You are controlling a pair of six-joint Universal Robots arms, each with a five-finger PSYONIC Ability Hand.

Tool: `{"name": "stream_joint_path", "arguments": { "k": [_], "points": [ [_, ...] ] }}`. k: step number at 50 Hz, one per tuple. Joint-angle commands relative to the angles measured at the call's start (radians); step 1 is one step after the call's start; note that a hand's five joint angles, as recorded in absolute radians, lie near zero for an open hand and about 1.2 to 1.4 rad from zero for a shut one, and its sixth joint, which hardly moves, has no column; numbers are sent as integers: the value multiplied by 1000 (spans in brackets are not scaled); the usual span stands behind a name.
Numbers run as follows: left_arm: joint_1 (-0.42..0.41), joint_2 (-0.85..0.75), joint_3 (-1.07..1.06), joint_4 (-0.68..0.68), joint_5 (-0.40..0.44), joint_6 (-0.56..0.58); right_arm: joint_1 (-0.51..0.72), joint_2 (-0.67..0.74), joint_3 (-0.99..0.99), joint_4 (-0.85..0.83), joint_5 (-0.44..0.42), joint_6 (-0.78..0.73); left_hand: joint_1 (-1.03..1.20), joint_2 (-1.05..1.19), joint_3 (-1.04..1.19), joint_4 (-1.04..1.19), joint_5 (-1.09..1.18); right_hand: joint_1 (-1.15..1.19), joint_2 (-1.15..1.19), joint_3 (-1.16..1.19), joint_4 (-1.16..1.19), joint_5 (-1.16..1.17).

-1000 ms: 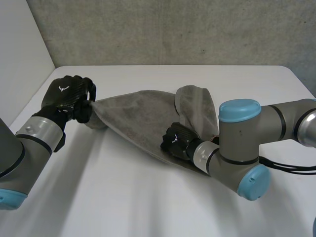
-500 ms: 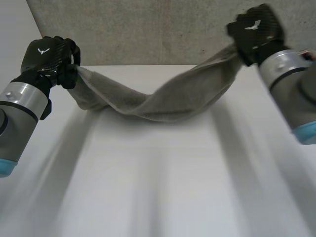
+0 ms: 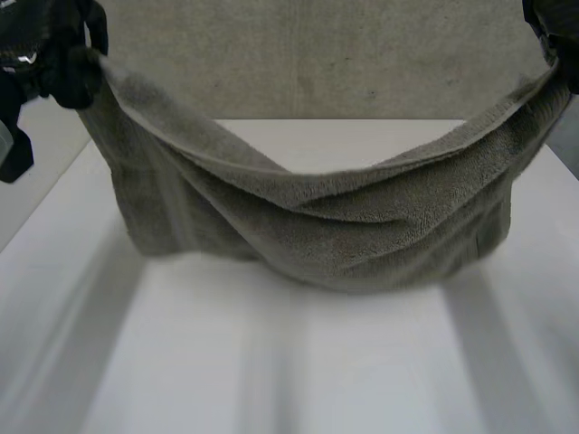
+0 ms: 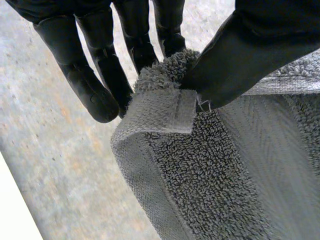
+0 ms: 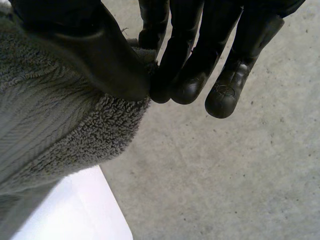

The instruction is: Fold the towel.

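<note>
Above a white surface [image 3: 271, 362], in front of a grey concrete wall [image 3: 298, 63], a grey towel [image 3: 344, 226] hangs in the air in a deep sagging curve; its lowest folds are close over the surface, and I cannot tell whether they touch it. The left hand [image 3: 45, 54] holds one upper corner high at the left, pinching the hemmed corner between its thumb and fingers [image 4: 137, 40]. The right hand [image 3: 556, 27] holds the opposite corner high at the right, its thumb pressing the terry cloth against its fingers [image 5: 182, 70].
</note>
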Motion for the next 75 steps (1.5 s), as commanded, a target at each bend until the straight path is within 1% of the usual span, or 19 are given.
{"name": "stream_joint_path", "arguments": {
  "k": [1,3,6,9,11,15,17,19,20,21,24,26,33,41,46,57,65,70,75],
  "points": [
    [1,-176,82,-57,-2,8,-4,169,-20,77,-6,-20,-64,-115,-154,-120,-268,77,60,46,50,45],
    [-1,-309,135,-94,-3,12,6,253,-44,86,6,-55,-64,-115,-154,-120,-268,77,60,46,50,45],
    [-2,-379,169,-118,-5,26,16,301,-63,89,11,-72,-64,-115,-154,-120,-268,77,60,46,50,45],
    [-24,-595,325,-189,-19,136,32,421,-131,91,34,-97,-64,-115,-154,-120,-268,77,60,46,50,45],
    [-24,-595,326,-189,-19,137,36,474,-186,86,54,-98,-64,-115,-154,-120,-268,77,60,46,50,45],
    [-50,-692,523,-194,-30,193,50,537,-331,7,89,-59,-64,-115,-154,-120,-268,77,60,46,50,45],
    [-48,-690,573,-167,-31,184,53,534,-357,-78,100,-14,-64,-115,-154,-120,-268,77,60,46,50,45],
    [-61,-661,628,-58,-43,123,56,503,-332,-316,123,101,-64,-115,-154,-120,-268,77,60,46,50,45],
    [-61,-661,628,-57,-43,123,56,503,-331,-317,123,101,-64,-115,-154,-120,-268,77,60,46,50,45],
    [-62,-625,630,27,-54,67,56,451,-290,-431,137,147,-64,-115,-154,-120,-268,77,60,46,50,45],
    [-50,-542,620,139,-80,-44,50,309,-197,-568,143,189,-64,-115,-154,-120,-268,77,60,46,50,45],
    [-44,-510,610,152,-92,-85,50,270,-170,-575,138,192,-64,-115,-154,-120,-268,77,60,46,50,45],
    [-25,-463,541,144,-95,-133,50,265,-155,-515,131,187,-64,-115,-154,-120,-268,77,60,46,50,45],
    [-24,-468,343,119,-91,-124,38,298,-81,-314,68,175,-64,-115,-154,-120,-268,77,60,46,50,45],
    [-22,-498,130,130,-65,-66,36,345,118,-282,36,156,-64,-115,-154,-120,-268,77,60,46,50,45],
    [7,-560,-64,123,4,104,-16,434,310,-308,-7,135,-64,-115,-154,-120,-268,77,60,46,50,45],
    [41,-402,-142,107,6,132,-74,250,325,-264,-15,130,-64,-115,-154,-120,-268,77,60,46,50,45],
    [83,-192,-193,55,42,131,-140,118,293,-22,-47,29,-64,-115,-154,-120,-268,77,60,46,50,45],
    [108,-100,-226,-3,85,129,-181,58,278,94,-98,-29,-64,-115,-154,-120,-268,77,60,46,50,45]
  ]
}}
